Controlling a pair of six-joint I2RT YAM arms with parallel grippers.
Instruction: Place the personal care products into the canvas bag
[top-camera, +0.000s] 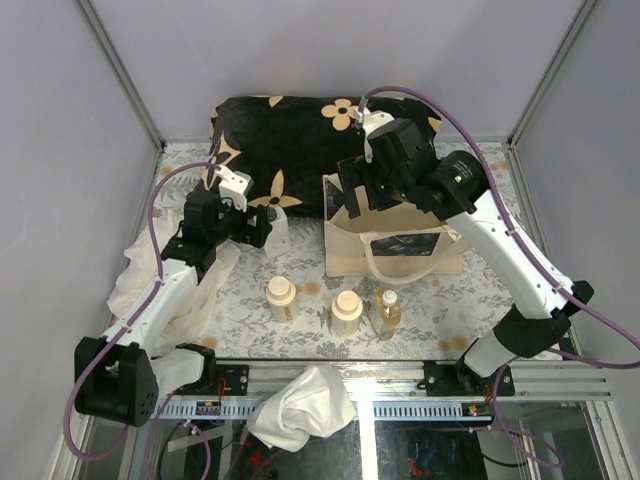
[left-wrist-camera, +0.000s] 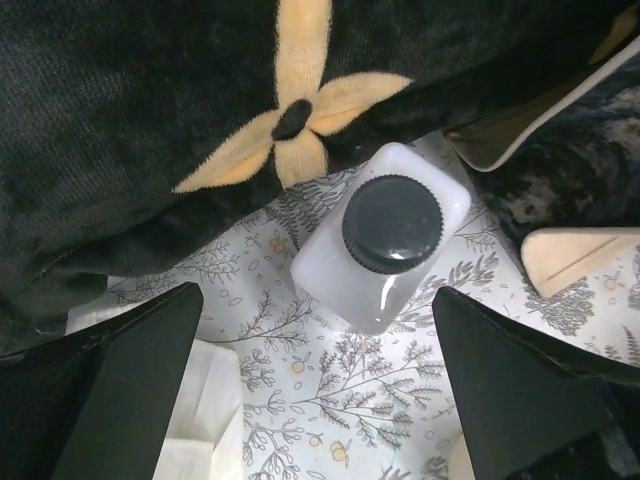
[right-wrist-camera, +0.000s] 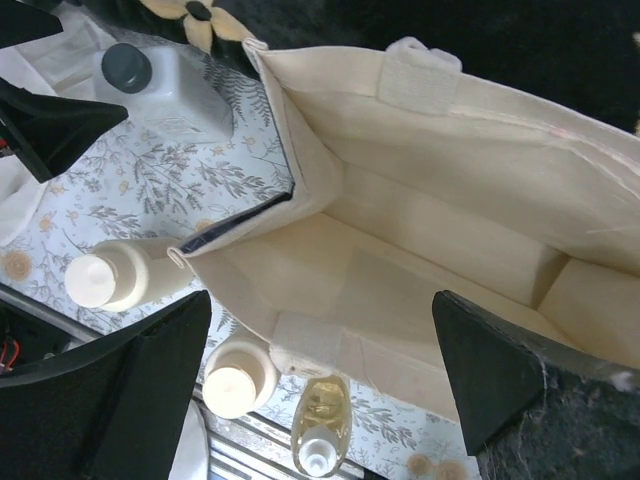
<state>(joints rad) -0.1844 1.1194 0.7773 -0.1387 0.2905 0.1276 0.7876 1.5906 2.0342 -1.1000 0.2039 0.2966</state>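
Observation:
The white squarish bottle (top-camera: 279, 236) with a dark cap stands by the cushion's edge; it also shows in the left wrist view (left-wrist-camera: 385, 240) and the right wrist view (right-wrist-camera: 165, 85). My left gripper (top-camera: 262, 227) is open and empty, its fingers (left-wrist-camera: 130, 380) just short of the bottle, one to each side. The canvas bag (top-camera: 395, 245) stands open, its inside empty (right-wrist-camera: 430, 200). My right gripper (top-camera: 350, 192) hovers open and empty above the bag's mouth. Two cream bottles (top-camera: 281, 297) (top-camera: 346, 312) and the amber bottle (top-camera: 387, 310) stand in front of the bag.
A black cushion (top-camera: 300, 130) with tan flowers lies at the back, touching the bag and close to the white bottle. White cloths lie at the left (top-camera: 150, 285) and over the front rail (top-camera: 300, 405). Enclosure walls stand on three sides.

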